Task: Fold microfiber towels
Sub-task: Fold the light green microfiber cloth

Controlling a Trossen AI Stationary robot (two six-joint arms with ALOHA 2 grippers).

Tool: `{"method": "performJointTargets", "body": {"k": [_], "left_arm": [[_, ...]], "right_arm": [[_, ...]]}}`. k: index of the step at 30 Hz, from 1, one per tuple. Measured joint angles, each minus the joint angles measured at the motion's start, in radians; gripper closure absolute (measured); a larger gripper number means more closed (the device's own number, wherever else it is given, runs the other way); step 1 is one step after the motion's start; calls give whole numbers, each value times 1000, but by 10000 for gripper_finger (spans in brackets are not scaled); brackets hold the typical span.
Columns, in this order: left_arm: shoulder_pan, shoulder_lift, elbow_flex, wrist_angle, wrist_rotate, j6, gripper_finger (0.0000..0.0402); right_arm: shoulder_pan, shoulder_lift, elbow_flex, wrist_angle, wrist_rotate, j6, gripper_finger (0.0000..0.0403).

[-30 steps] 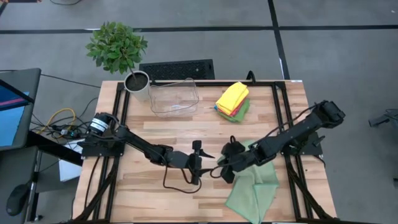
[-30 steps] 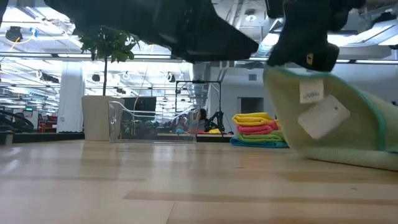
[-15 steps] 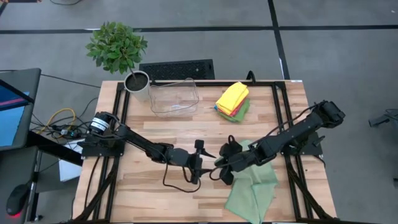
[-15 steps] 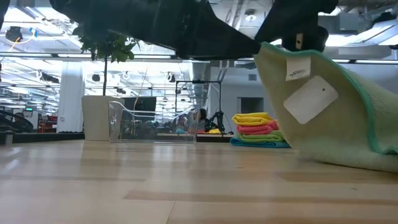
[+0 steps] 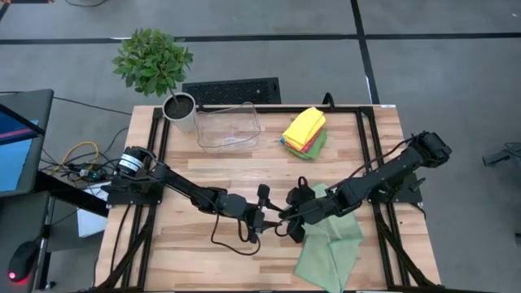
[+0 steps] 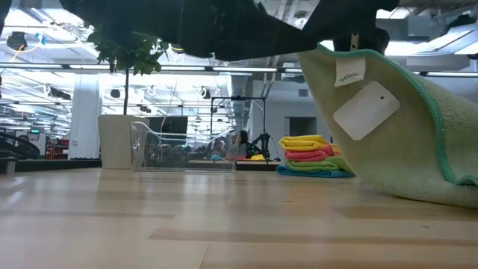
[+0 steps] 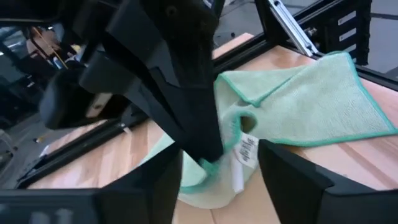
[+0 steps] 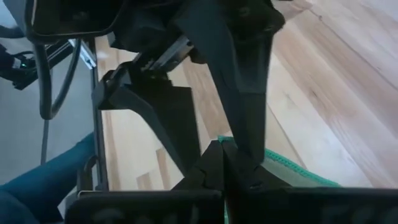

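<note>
A pale green microfiber towel [image 5: 330, 244] with a teal hem lies on the table's near right part. One corner is raised, and a white tag [image 6: 364, 110] hangs from it. My right gripper [image 5: 291, 218] is shut on that corner. My left gripper [image 5: 262, 210] is open just to the left of it. In the left wrist view its two fingers stand on either side of the hanging corner and tag [image 7: 247, 149]; whether they touch the cloth I cannot tell. A stack of folded towels [image 5: 305, 130], the top one yellow, rests at the far right. My right gripper pinches the towel's tagged corner [image 7: 227, 134] between its two shut fingers, slanting down from above and from the table's right. The cloth is bunched there; one layer or several I cannot tell. The corner is lifted clear, and the rest slopes down onto the table [image 6: 418, 187].
A clear plastic bin [image 5: 228, 126] and a potted plant [image 5: 181, 110] stand along the far edge, left of the folded stack. A black cable loops on the wood below my left gripper [image 5: 232, 240]. Bare wood shows at the near left.
My right gripper has risen a little with the towel corner, so the tag and corner hang higher above the table. My left gripper has rolled about its own axis and edged toward that corner.
</note>
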Motion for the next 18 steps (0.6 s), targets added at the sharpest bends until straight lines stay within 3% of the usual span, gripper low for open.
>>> {"method": "performJointTargets", "body": {"k": [14, 18], "left_arm": [[10, 1, 96, -188, 24, -24, 386], [8, -1, 100, -257, -55, -83, 398]], "right_arm": [[28, -10, 0, 28, -26, -8, 380], [96, -38, -1, 10, -65, 71, 366]]}}
